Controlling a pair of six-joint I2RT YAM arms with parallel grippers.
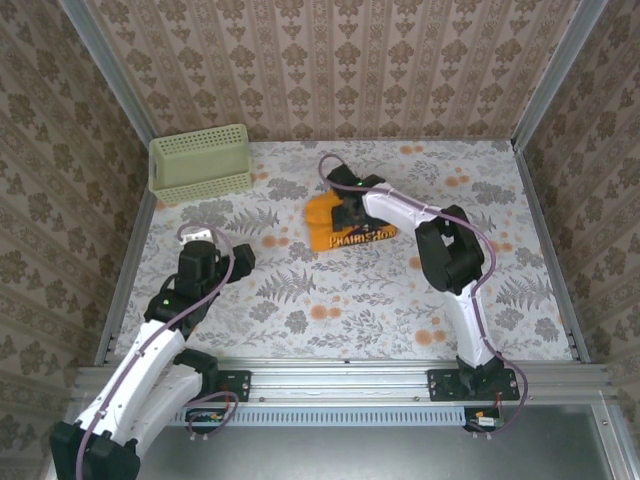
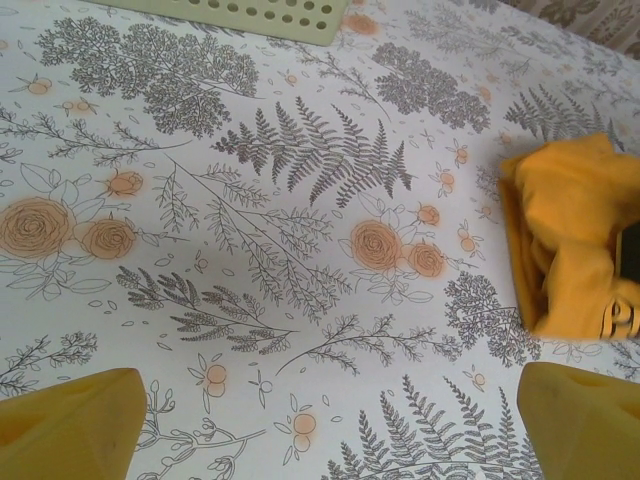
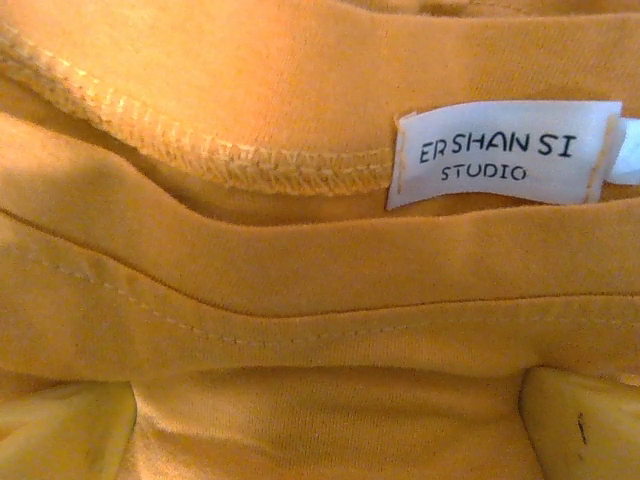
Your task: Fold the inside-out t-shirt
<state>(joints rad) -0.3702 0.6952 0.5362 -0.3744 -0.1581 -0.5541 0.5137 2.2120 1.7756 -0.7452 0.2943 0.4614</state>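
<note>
The inside-out t-shirt [image 1: 325,232] lies as a small folded orange-yellow bundle at the middle of the table, dark lettering [image 1: 365,238] showing on its near edge. My right gripper [image 1: 347,205] is low over it and open. In the right wrist view its fingertips [image 3: 62,432] stand wide apart over the cloth [image 3: 300,290], close to the collar seam and a white label [image 3: 500,155]. My left gripper [image 1: 200,238] is to the left of the shirt, open [image 2: 325,425] above bare table. The shirt [image 2: 570,240] is at the right edge of the left wrist view.
A pale green mesh basket [image 1: 200,165] stands at the back left corner, its rim [image 2: 260,12] at the top of the left wrist view. The floral tablecloth [image 1: 330,300] covers the table, and patterned walls close it in on three sides.
</note>
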